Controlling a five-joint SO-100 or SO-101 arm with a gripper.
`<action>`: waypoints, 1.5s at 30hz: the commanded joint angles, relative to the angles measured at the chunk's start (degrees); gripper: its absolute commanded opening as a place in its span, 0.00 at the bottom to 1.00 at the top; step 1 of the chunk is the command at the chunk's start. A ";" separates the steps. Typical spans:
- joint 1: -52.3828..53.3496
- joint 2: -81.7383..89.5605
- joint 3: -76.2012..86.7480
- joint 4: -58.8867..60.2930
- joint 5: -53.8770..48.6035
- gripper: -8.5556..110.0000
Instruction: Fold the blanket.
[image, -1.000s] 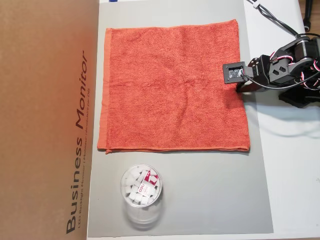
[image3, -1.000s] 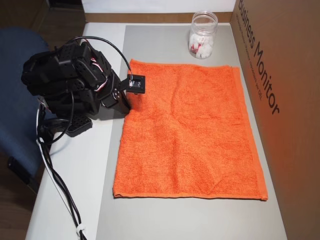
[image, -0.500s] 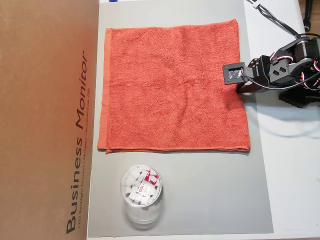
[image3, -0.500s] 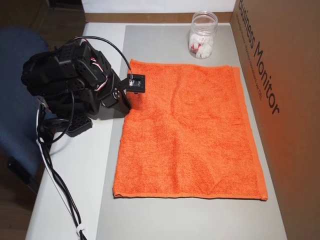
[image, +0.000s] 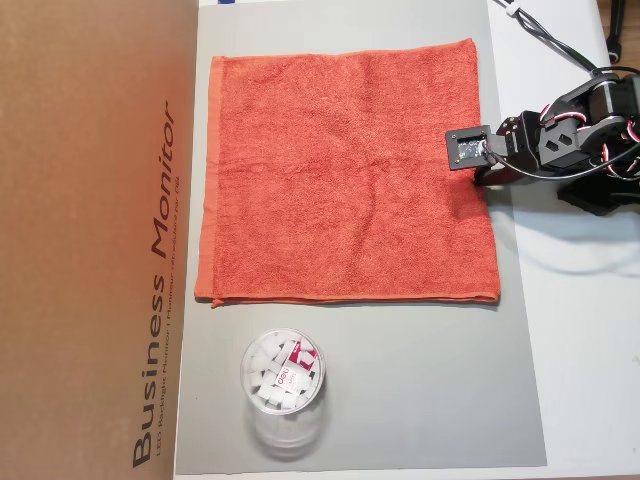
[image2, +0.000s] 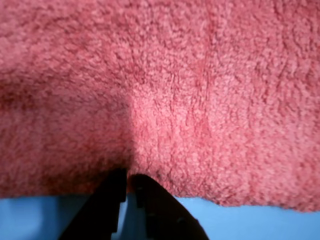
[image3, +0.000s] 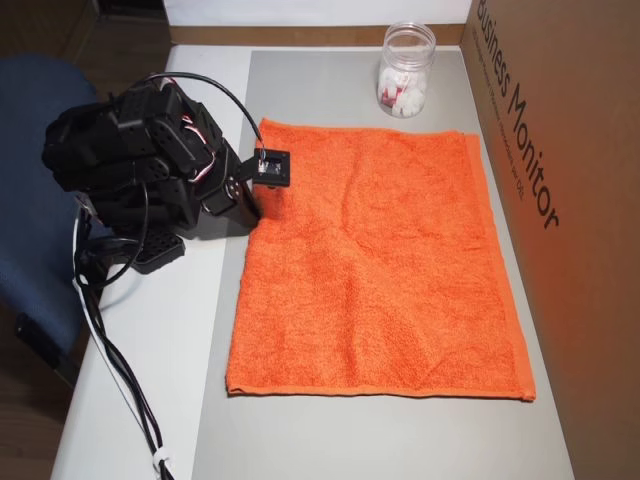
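Comparing w/ a sec ago, basically nothing's been moved: the blanket (image: 345, 175) is spread flat on the tabletop (image: 400, 400), its near hem seemingly pinched by the nearly shut claw (image2: 128, 181), so no fold's been started yet.

One orange-red square terry-cloth towel (image: 345, 175) on the table, just the one. One clear plastic jar (image: 283, 390) packed with small white pieces, too jumbled to count. One big brown cardboard box (image: 95, 240) printed "Business Monitor". One grey rectangular mat (image: 420, 390). One black robot arm (image3: 135, 165), carrying one two-finger gripper (image2: 127, 181). And one blue chair (image3: 30, 150) beside the table.
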 joint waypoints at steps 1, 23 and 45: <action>-0.44 -1.85 -4.83 0.97 -1.05 0.07; 0.35 -24.43 -42.45 21.18 -8.09 0.07; -9.49 -37.62 -65.57 21.80 -8.09 0.08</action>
